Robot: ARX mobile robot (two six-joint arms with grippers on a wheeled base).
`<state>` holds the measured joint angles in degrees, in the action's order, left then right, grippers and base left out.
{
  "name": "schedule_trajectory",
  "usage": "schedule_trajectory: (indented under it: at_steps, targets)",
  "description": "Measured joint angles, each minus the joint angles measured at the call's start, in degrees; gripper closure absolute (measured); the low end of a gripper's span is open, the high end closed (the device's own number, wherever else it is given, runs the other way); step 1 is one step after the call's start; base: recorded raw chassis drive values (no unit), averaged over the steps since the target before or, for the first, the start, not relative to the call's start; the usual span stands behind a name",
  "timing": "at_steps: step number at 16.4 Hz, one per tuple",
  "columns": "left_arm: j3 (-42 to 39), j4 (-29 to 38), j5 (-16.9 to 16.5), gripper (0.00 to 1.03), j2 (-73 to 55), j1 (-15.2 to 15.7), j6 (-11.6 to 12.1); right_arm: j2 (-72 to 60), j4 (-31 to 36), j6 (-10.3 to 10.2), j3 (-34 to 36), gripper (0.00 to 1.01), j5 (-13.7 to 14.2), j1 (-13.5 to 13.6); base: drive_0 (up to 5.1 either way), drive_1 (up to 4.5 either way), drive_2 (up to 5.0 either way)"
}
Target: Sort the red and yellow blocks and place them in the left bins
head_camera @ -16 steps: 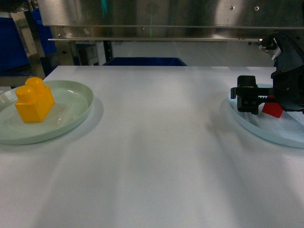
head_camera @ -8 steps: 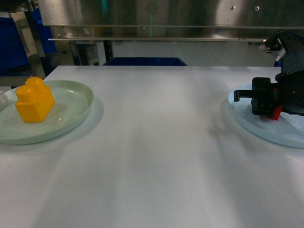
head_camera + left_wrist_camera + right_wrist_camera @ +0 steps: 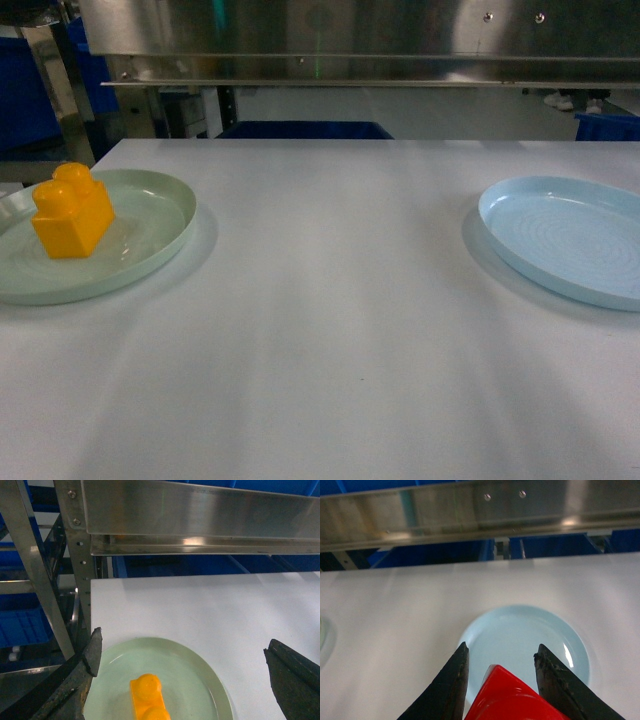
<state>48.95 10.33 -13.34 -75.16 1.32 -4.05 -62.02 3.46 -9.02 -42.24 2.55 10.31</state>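
**Red brick held above the pale blue plate; yellow brick resting on the pale green plate**

Head view. The white worktop (image 3: 330, 300) carries a pale green plate (image 3: 150, 255) at the left and a pale blue plate (image 3: 560, 235) at the right, well apart; the right plate is cut off by the frame edge. The yellow block (image 3: 72, 212) stands upright on the green plate, studs up. Neither arm appears in this view. Behind the worktop's far edge, only the rim of a blue bin (image 3: 305, 129) shows beneath a steel shelf rail (image 3: 350, 68); its depth is hidden.

Left wrist view. The left end effector (image 3: 185, 670) hangs over the green plate (image 3: 200, 680) with its fingers (image 3: 82, 672) spread wide, one at each lower corner and both cropped. Nothing lies between them. The yellow block (image 3: 148, 700) sits on the plate below, its lower end cut off by the frame. Another blue bin (image 3: 22, 625) shows partly behind the rack upright.

Right wrist view. The right end effector (image 3: 502, 680) has its two dark fingers (image 3: 447, 685) closed against the red block (image 3: 512, 700), of which only the top corner is visible. The blue plate (image 3: 520, 635) lies below on the worktop; the block's height above it cannot be judged.
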Motion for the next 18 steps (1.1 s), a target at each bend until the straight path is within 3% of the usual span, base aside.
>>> schedule_trajectory:
  at_steps: [5,7,9,11,18]
  targets:
    - [0.00,0.00,0.00,0.05,0.00,0.00,0.00,19.26,-13.07,-0.85,7.19,0.66,-4.87,-6.27,0.0,0.00,0.0]
    - [0.00,0.00,0.02,0.05,0.00,0.00,0.00,22.16,-15.37,-0.83,9.05,0.66,-5.57,-5.62,0.0,0.00,0.0]
    - [0.00,0.00,0.02,0.05,0.00,0.00,0.00,23.04,-15.87,-0.83,10.80,0.66,-3.91,-3.08,0.0,0.00,0.0]
    - [0.00,0.00,0.02,0.05,0.00,0.00,0.00,23.10,-15.39,-0.79,11.06,0.66,-2.21,-3.19,0.0,0.00,0.0]
    - [0.00,0.00,0.02,0.05,0.00,0.00,0.00,22.32,-15.17,0.57,11.15,0.66,-2.75,-3.58,0.0,0.00,0.0]
